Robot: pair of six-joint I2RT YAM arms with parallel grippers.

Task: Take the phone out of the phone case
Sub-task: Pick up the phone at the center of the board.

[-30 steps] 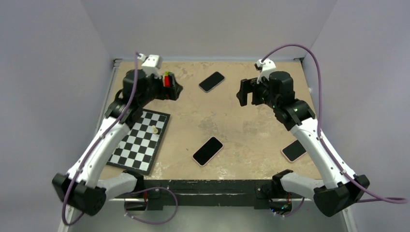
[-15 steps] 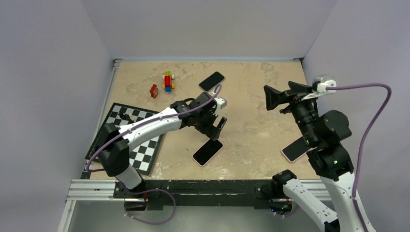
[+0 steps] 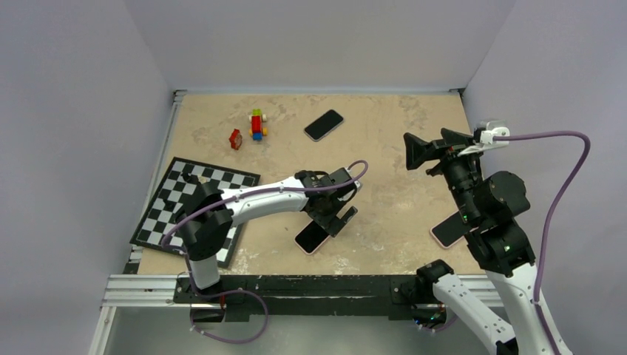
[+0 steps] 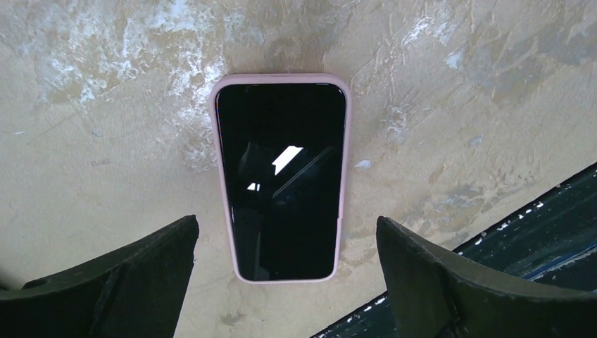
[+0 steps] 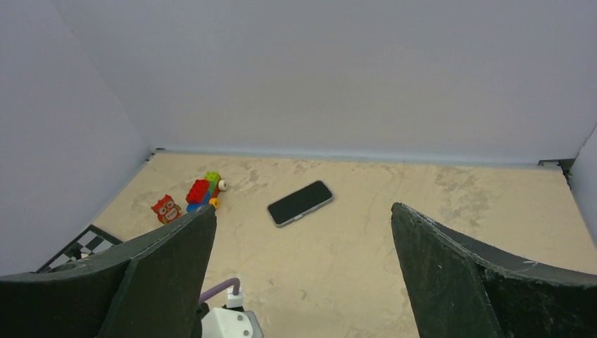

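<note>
The left gripper [image 3: 341,206] hangs low over the near middle of the table [image 3: 399,111], its 2 fingers [image 4: 112,282] spread wide with nothing between them but air and the thing below. That thing is the phone [image 4: 280,179], lying flat and screen up in its pink case [image 4: 224,211], close to the table's front edge. In the left wrist view the phone's long axis runs away from the camera, and its near end sits in the gap between the 2 fingertips, about midway, with bare table showing on both sides, so neither finger touches the case. From above, the phone lies just beside and partly under the gripper, towards the near edge; whether the fingertips have reached the table's surface cannot be told. The case wraps all 4 edges of the dark screen, so the phone is not yet out of it. The right gripper [image 3: 432,146] is raised well above the right side of the table, its jaws also wide apart and holding nothing, pointed towards the far wall. A second phone [image 5: 300,203], dark and flat, lies near the far edge, well apart from both grippers. A third phone [image 3: 447,231] in a pink case lies at the right edge, partly hidden by the right arm. A chessboard [image 3: 194,211] lies on the left, with toy blocks [image 3: 256,124] and a red owl figure [image 3: 235,138] beyond it.
</note>
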